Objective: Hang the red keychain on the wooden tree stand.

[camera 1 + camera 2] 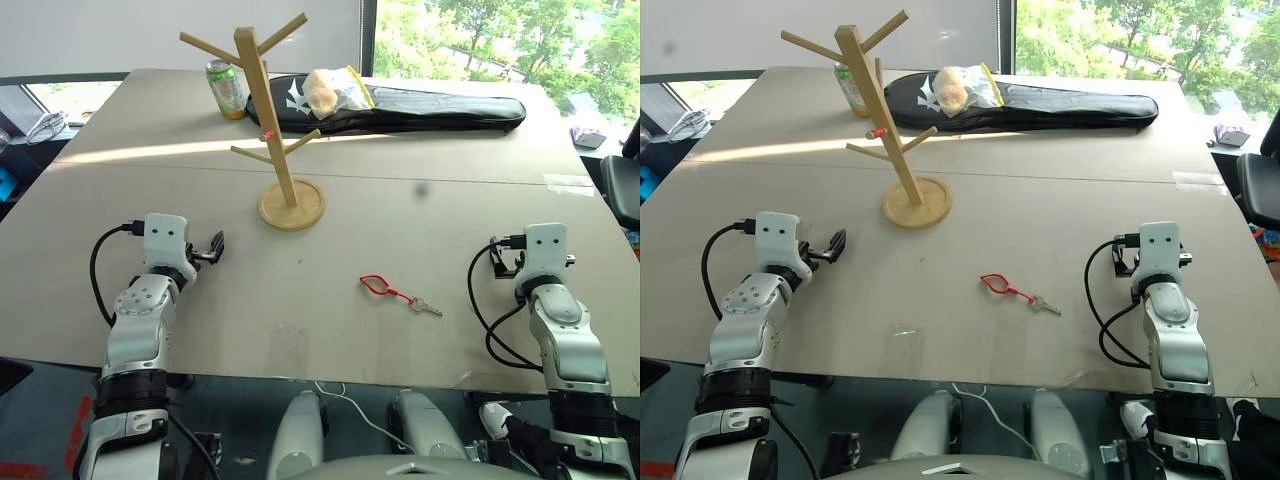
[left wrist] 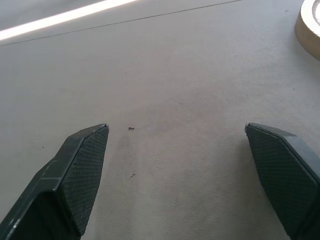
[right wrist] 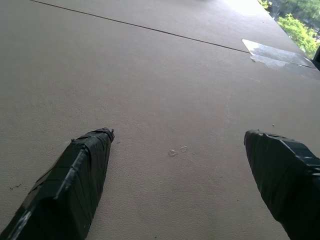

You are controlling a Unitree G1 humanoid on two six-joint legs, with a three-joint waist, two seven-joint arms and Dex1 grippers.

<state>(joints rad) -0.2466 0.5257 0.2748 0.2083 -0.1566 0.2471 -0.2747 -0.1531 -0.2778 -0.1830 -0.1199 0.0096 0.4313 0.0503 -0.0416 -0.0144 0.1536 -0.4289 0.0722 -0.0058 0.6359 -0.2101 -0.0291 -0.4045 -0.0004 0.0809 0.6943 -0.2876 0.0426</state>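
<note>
Here: one red keychain [image 1: 398,293], one wooden tree stand [image 1: 272,128] (well apart).

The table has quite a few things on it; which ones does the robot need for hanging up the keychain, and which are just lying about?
Part of the job:
- red keychain, lying flat on the table
- wooden tree stand, upright

Just lying about:
- green can
- long black bag
- clear plastic bag resting on the black bag

The red keychain [image 1: 399,292] lay flat on the table [image 1: 420,230], apart from the wooden tree stand [image 1: 272,130], between both resting grippers.
</note>
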